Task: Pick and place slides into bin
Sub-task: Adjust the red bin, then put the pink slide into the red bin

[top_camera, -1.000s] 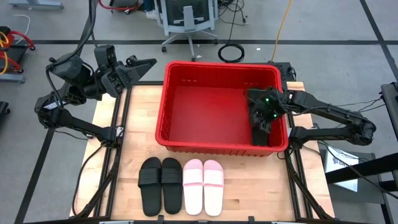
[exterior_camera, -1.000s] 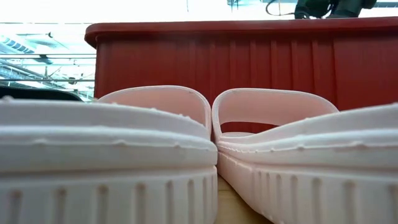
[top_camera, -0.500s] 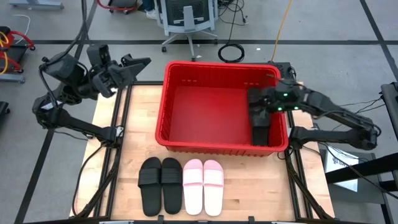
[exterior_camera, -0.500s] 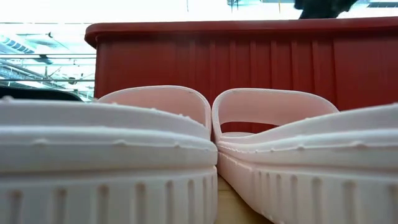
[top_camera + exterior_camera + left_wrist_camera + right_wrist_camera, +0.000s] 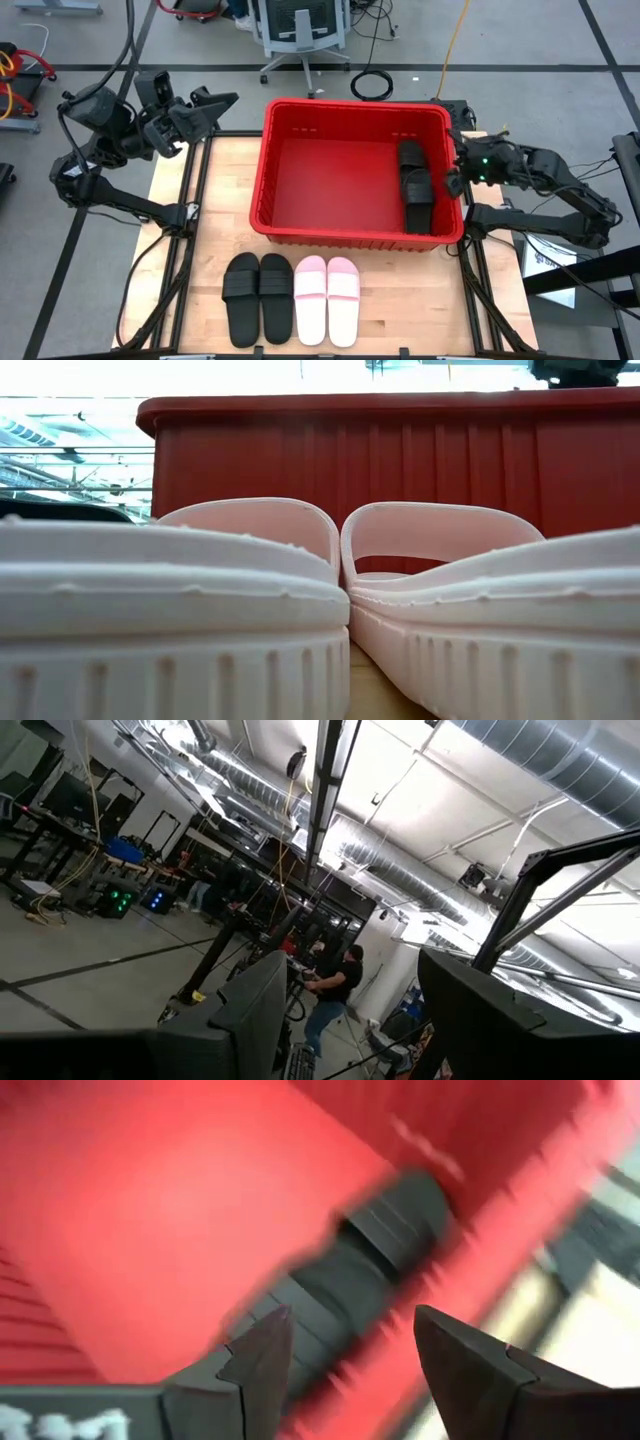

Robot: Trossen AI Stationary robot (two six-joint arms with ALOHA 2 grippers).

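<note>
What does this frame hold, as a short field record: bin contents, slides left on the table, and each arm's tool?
bin: red, two black slides by its right wall
table: black pair, beside it pink pair, in front of the bin
right tool: open, empty, at the bin's right rim
left tool: open, empty, raised off the table's far left corner

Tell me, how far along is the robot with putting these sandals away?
Done: two black slides lie inside the red bin, by its right wall. In hand: nothing; the right gripper is open and empty at the bin's right rim, and the left gripper is raised off the table's far left corner. Left: a black pair and a pink pair on the table.
</note>
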